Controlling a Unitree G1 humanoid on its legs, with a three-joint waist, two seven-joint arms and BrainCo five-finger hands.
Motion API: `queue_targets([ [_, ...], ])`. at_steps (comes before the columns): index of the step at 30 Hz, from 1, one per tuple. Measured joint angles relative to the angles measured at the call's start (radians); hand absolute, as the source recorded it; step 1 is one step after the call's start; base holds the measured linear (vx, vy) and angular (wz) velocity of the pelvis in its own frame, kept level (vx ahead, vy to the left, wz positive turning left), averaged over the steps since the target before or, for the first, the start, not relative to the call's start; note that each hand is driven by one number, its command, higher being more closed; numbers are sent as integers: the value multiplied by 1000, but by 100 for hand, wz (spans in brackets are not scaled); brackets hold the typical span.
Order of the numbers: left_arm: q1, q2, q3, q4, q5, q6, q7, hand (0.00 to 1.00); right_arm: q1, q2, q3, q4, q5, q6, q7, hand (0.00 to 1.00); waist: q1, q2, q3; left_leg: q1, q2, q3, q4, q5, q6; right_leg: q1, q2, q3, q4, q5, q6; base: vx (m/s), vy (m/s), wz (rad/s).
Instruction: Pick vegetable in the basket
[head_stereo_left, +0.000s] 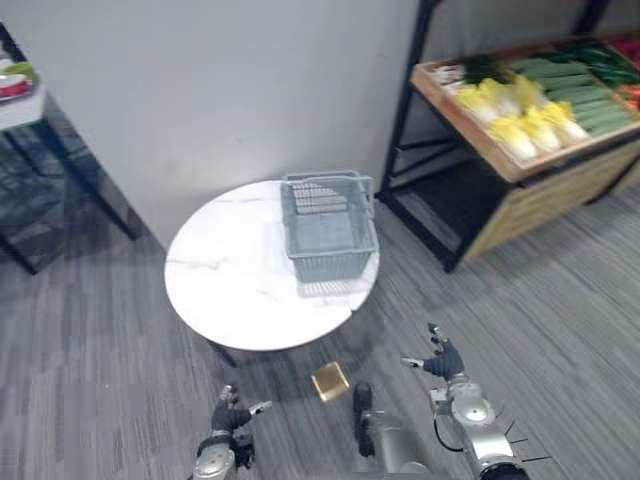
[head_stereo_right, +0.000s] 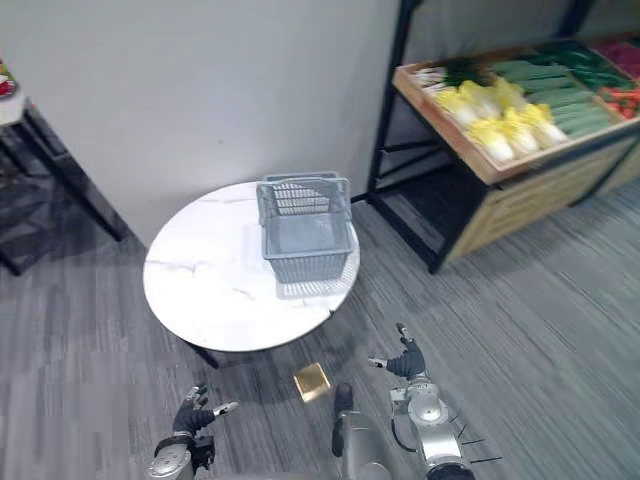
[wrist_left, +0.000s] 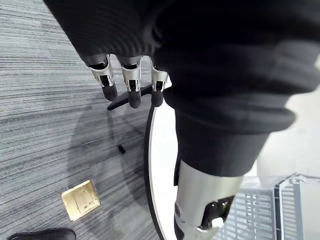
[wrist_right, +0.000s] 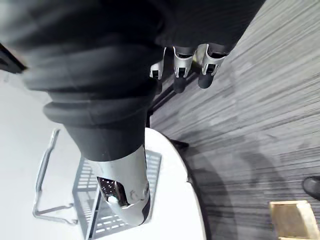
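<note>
An empty grey wire basket (head_stereo_left: 328, 225) stands on the right part of a round white table (head_stereo_left: 230, 290). The vegetables lie on a wooden rack (head_stereo_left: 505, 165) at the far right: pale yellow cabbages (head_stereo_left: 520, 115) in front of long green ones (head_stereo_left: 580, 95). Both hands hang low over the floor on the near side of the table. My left hand (head_stereo_left: 228, 418) is open with its fingers (wrist_left: 131, 85) relaxed and holds nothing. Over on the other side, my right hand (head_stereo_left: 445, 362) is open too, its fingers (wrist_right: 182, 62) straight and bare. The basket (wrist_right: 95, 200) shows past the right thumb.
A brass floor plate (head_stereo_left: 330, 381) sits in the grey carpet between the hands. A dark-legged table (head_stereo_left: 40, 170) stands at the far left against the wall. Open carpet lies between the round table and the rack.
</note>
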Motion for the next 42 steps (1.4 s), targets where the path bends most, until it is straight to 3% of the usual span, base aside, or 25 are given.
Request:
queue_targets([
  [2,18,-14,3,-1,8,7,0,0,-1,10,32,-30,0,-1,-4,0,15,15,2,-76,77,41,210,145,-16,92,51,4,-53,-25,-24,416,-165,-8],
  [4,20,-12,-4,-1,12,11,0,0,-13,24,49,-48,-12,-7,-8,0,32,4,3,-156,122,116,274,92,51,163,71,26,-112,-32,-34,379,-153,-30],
  [6,8,-9,-6,-5,15,11,0,0,-29,20,68,-64,-36,-13,-11,0,53,-1,4,-182,111,147,134,40,59,191,63,53,-144,-25,-24,258,-109,-42],
  [8,1,-9,-7,-6,15,9,1,0,-58,6,94,-65,-61,-21,-11,0,54,0,6,-192,93,119,-102,28,61,201,55,64,-156,-24,-23,212,-28,-31],
  [10,2,-10,-12,-8,15,3,2,0,-109,-37,136,-67,-109,-26,-11,0,54,17,2,-174,67,82,-393,95,27,204,49,82,-157,-31,-11,182,80,-21],
  [12,3,-10,-26,-7,15,1,2,0,-137,-74,164,-89,-140,-27,-10,0,55,51,-2,-162,71,81,-473,186,28,209,61,88,-156,-40,2,159,154,-14],
  [13,1,3,-31,-4,16,0,1,0,-181,-83,202,-101,-191,-27,-10,0,56,38,0,-135,54,92,-527,182,30,204,44,103,-156,-45,21,141,170,-13],
  [16,1,22,-46,-4,16,-1,2,0,-276,-95,265,-103,-276,-29,-11,0,59,26,4,-120,24,112,-583,192,47,198,11,121,-168,-45,51,91,164,-7],
  [18,0,36,-58,-4,16,-6,2,0,-346,-92,303,-93,-320,-31,-12,0,78,28,5,-122,3,121,-595,198,57,186,-7,135,-176,-38,64,58,164,-6],
  [22,-12,76,-69,-5,15,-11,7,0,-521,-94,341,72,-411,-43,-35,0,111,30,8,-132,-24,119,-609,202,68,188,-28,131,-205,-25,82,34,92,8],
  [29,-49,89,-69,-17,10,-29,9,0,-831,-141,380,302,-480,-29,-73,0,114,39,84,-191,-47,84,-611,220,95,146,-46,101,-207,-11,90,-30,38,14],
  [38,-113,96,-88,-61,-59,-55,26,0,-1155,-291,365,558,-512,22,-123,0,166,91,162,-289,-58,17,-612,256,102,85,-48,42,-220,6,83,-34,-2,21],
  [42,-116,96,-117,-62,-65,-61,26,0,-1238,-319,323,627,-512,39,-137,0,166,111,193,-308,-64,-1,-618,268,104,73,-47,26,-222,6,81,10,-13,16],
])
